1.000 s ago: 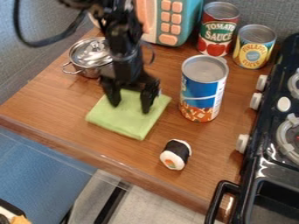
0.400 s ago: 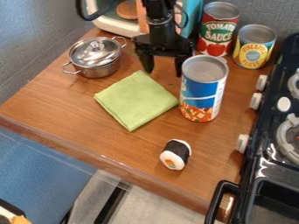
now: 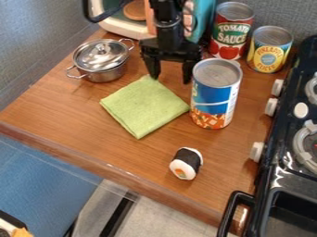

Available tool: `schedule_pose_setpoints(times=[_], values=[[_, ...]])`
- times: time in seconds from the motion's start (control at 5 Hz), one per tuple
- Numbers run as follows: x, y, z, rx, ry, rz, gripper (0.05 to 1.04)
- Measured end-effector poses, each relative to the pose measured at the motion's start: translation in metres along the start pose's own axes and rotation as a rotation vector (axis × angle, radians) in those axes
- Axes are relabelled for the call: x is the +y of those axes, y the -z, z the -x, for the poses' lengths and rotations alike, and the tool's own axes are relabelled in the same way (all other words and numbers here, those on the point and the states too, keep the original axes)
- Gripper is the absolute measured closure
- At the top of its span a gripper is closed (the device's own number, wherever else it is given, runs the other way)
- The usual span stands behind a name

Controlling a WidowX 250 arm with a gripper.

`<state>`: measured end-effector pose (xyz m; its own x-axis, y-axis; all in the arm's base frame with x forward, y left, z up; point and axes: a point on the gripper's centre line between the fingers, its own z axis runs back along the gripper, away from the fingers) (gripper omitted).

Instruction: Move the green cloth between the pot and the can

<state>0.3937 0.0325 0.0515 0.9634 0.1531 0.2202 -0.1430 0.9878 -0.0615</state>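
Two black fingers of the gripper stand apart, pointing down, with wood showing between their tips; they are released and hold nothing. One green cloth lies flat on the counter, on the near side of the fingers, its far corner just beside the tip of the left-hand finger in the view. I cannot tell whether that tip touches it. Folded into a near-square, the cloth sits turned like a diamond: one corner points back toward the gripper, one to the front edge, one left, and one right at the foot of the blue can. Its sides look about equal, so I can tell no clear long axis.

The cloth is between the pot and the blue can, a bit nearer the front than the pot. One pot, lidded and with two side handles, is at the far left; the upright blue can is just right of the cloth. Three cans stand in all, counting the red can and the yellow can behind. One sushi roll lies in front of the blue can. Behind the gripper is one toy microwave. Along the right runs one black stove, with three knobs on its side.
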Motion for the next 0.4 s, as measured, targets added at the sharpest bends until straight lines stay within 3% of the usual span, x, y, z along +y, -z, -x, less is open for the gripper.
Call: schedule_pose_setpoints(times=[0.2, 0.4], values=[[0.003, -0.022, 0.011, -0.023, 0.06, -0.01, 0.083], [0.015, -0.015, 0.026, 0.023, 0.082, -0.038, 0.083]])
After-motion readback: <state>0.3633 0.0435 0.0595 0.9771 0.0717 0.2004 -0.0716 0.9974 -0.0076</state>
